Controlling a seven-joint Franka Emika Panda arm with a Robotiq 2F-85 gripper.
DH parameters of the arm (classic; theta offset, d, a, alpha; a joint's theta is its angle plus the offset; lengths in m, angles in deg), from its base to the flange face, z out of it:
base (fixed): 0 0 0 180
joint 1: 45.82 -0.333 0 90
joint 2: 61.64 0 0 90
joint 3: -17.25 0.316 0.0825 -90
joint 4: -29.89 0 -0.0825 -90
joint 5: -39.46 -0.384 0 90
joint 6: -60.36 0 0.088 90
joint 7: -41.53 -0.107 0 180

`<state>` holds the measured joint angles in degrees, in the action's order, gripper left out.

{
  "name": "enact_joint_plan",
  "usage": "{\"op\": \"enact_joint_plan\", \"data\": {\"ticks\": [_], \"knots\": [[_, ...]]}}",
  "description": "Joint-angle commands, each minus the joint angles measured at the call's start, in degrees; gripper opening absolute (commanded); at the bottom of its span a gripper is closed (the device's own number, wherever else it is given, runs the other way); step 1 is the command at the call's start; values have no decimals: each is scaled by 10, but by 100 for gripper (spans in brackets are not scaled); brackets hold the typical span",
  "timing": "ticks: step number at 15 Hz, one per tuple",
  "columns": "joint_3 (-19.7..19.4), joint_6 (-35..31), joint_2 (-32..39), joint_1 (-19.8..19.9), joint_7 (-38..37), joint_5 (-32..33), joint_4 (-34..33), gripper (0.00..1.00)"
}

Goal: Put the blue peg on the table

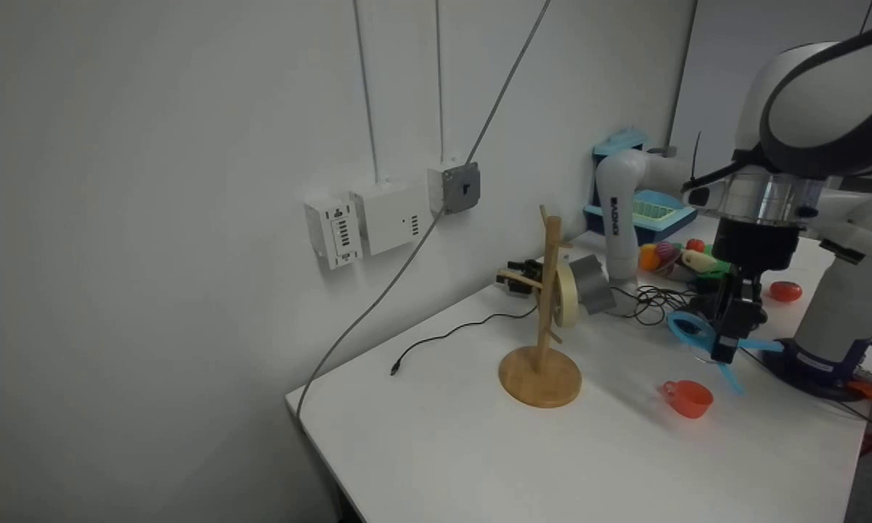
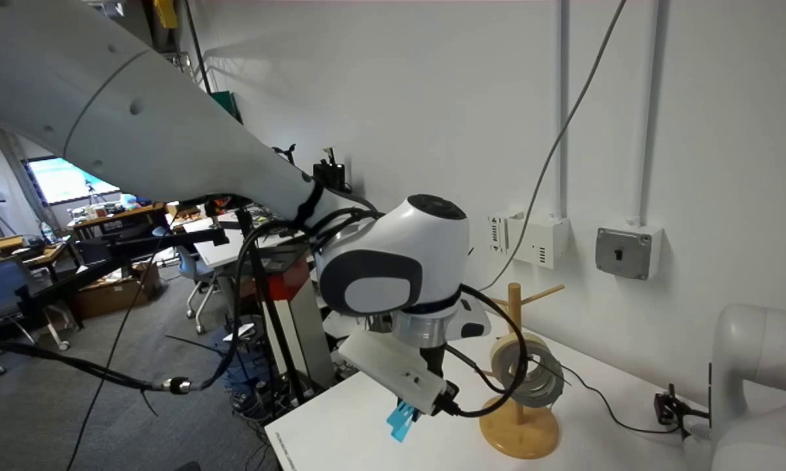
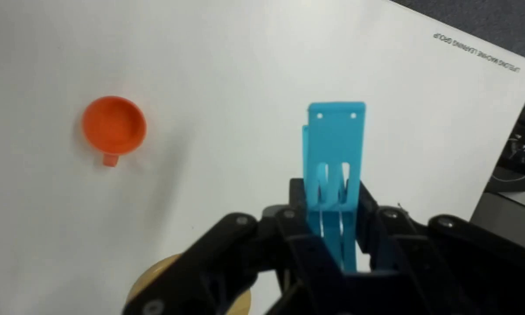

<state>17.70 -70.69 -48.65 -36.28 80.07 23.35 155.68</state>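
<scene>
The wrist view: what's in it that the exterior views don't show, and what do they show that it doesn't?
Only the wrist view clearly shows the two tiny holes near an end of the blue peg.

Only the exterior views show the gray switch box, the rolls at the wooden stand and another white robot arm.

All share the blue peg held in the gripper, the white table and part of the wooden stand. The red-orange cup is in the wrist view and an exterior view.
</scene>
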Motion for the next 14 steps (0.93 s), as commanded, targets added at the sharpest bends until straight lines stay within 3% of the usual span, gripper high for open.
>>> {"op": "enact_joint_plan", "data": {"ticks": [1,6,14], "knots": [[-15,-66,5,-10,-47,42,36,7],[-22,-115,57,-12,-111,122,32,7],[-10,-124,155,-21,-156,157,-28,7]]}}
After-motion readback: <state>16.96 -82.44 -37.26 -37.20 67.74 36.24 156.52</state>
